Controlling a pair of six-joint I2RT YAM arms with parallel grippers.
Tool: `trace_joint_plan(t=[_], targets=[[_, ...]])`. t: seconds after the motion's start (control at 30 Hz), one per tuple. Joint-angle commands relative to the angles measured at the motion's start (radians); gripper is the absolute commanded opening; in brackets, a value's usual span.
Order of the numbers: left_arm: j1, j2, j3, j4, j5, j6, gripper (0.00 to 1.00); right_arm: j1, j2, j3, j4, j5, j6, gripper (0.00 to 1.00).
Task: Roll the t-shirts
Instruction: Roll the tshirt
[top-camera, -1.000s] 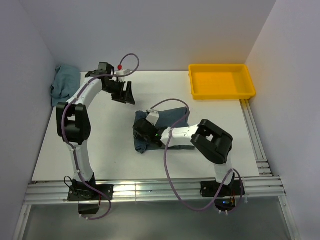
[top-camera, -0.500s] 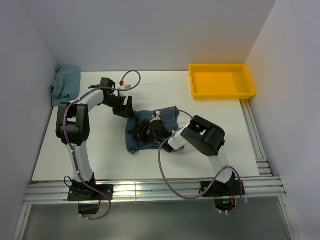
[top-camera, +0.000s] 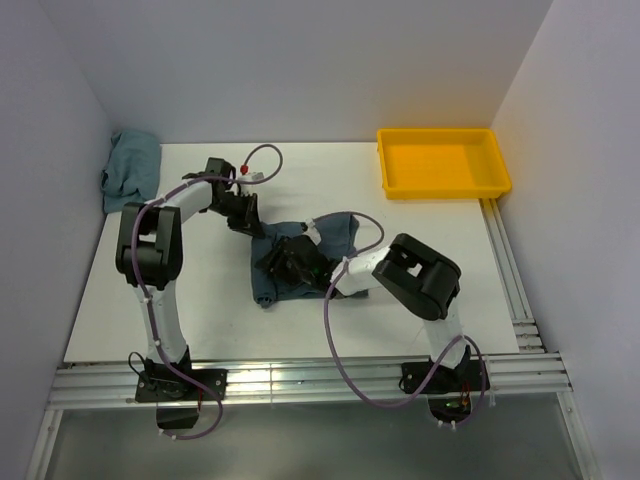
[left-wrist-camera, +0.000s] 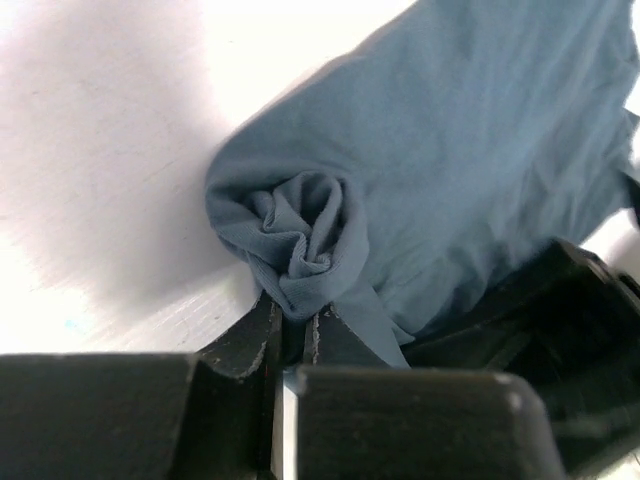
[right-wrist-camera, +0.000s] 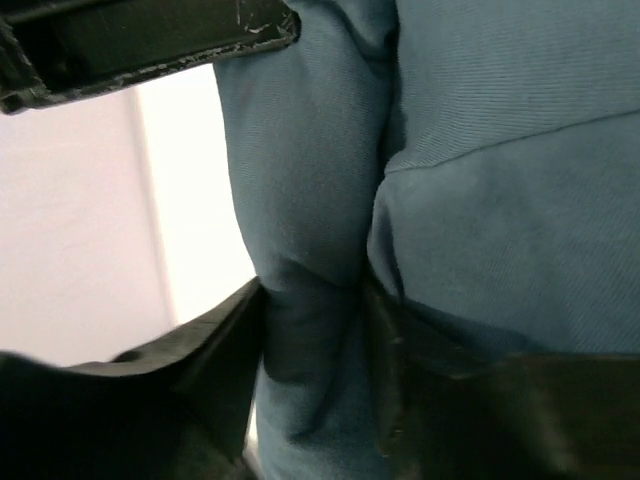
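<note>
L gripper pinches t-shirt roll — R gripper seemingly too.

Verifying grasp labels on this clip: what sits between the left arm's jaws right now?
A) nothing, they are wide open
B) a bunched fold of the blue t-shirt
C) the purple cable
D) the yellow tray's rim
B: the left wrist view shows the left gripper closed on a bunched fold at the edge of the t-shirt.
</note>
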Motion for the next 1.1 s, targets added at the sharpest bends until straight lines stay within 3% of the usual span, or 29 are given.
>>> trace_joint_plan(t=[0.0, 0.13, 0.47, 0.77, 1.07], targets=[[-0.027, -0.045, 0.036, -0.005, -0.153, -0.016, 0.00, 0.054, -0.060, 0.120, -0.405, 0.163, -0.130, 0.53], [-0.070, -0.076, 0.013, -0.014, -0.198, -0.027, 0.00, 0.126, -0.046, 0.307, -0.719, 0.366, -0.202, 0.64], [-0.097, -0.079, 0.043, -0.040, -0.246, -0.027, 0.00, 0.204, 0.034, 0.683, -1.213, 0.651, -0.250, 0.64], [-0.121, -0.066, 0.089, -0.074, -0.264, -0.070, 0.00, 0.212, 0.181, 0.901, -1.322, 0.742, -0.306, 0.64], [-0.130, -0.051, 0.109, -0.091, -0.276, -0.067, 0.00, 0.212, 0.261, 0.938, -1.321, 0.741, -0.323, 0.59]])
